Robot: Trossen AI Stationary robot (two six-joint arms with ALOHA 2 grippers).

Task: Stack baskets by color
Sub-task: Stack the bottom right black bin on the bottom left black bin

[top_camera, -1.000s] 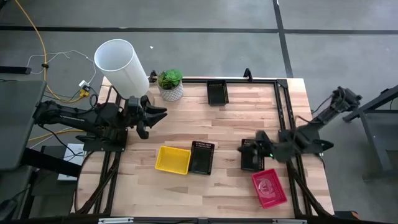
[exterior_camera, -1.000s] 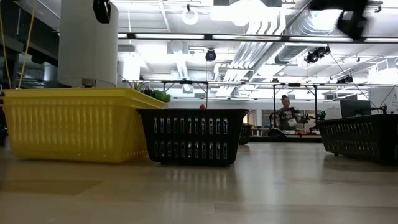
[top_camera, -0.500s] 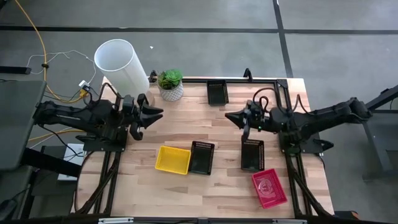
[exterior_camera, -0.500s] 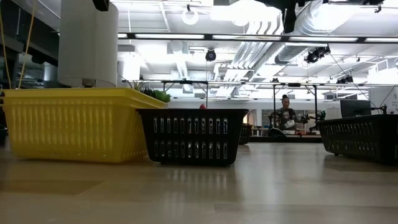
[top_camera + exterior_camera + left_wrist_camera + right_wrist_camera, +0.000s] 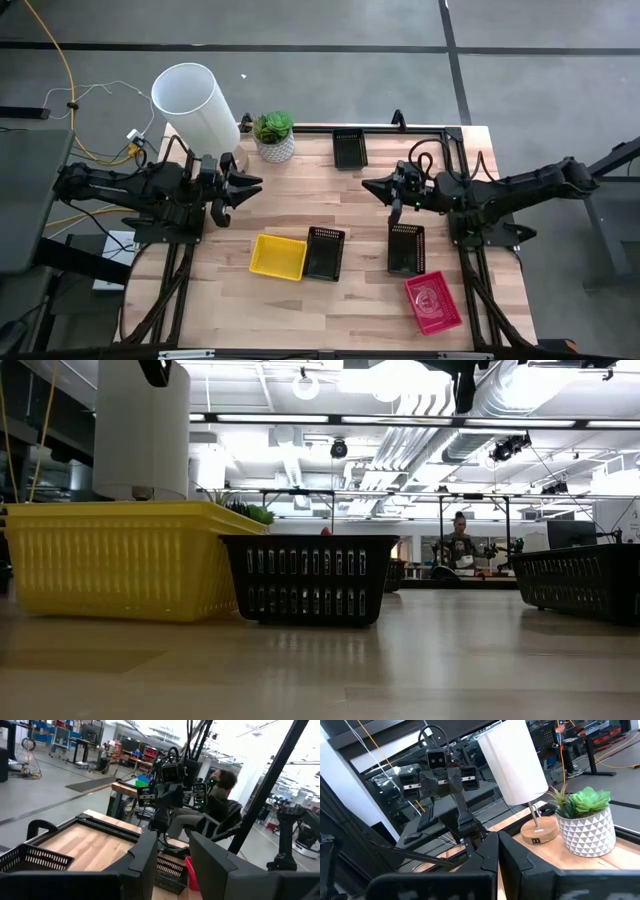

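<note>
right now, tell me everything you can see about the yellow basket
The yellow basket is a shallow rectangular plastic tub with slotted sides and a flared rim, sitting upright and empty on the wooden table, toward the front left of centre. Its right side sits against a black basket. Neither gripper is near it.

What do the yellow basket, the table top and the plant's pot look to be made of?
Yellow basket: looks like moulded plastic, slightly glossy, with thin ribbed slotted walls and a rolled rim. Table top: pale wood, apparently butcher-block, with visible plank seams and grain and a soft sheen in the low view. Plant pot: white with a raised triangle pattern, matte; possibly ceramic or plastic, the look leaves it open.
</note>
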